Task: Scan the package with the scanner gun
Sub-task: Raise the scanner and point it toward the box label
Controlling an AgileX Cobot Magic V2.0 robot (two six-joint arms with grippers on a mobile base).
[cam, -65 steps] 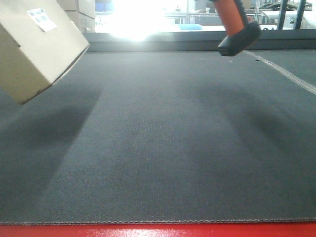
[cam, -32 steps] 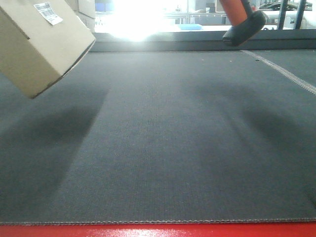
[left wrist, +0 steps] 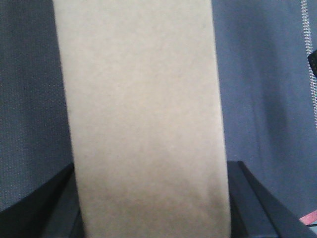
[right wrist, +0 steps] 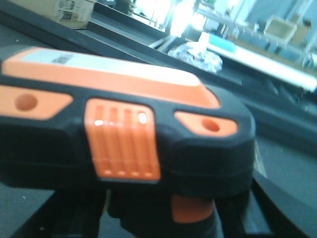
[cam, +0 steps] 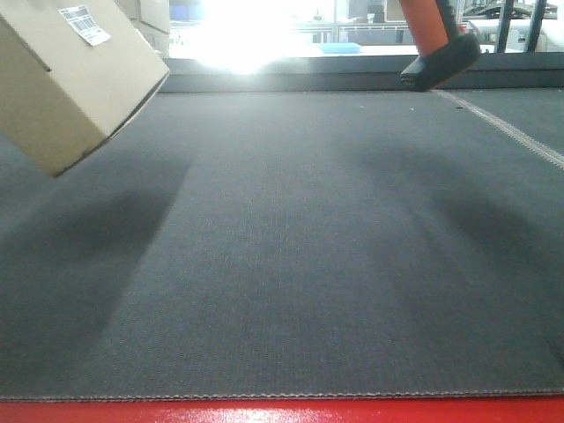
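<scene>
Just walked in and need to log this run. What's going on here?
The robot is setting up a scan. Its left gripper holds a cardboard box tilted up off the dark mat, with a white label on the box's upper face. Its right gripper holds an orange-and-black scanner gun raised on the other side. The two are in the air and well apart, so the scan looks not yet done.
</scene>
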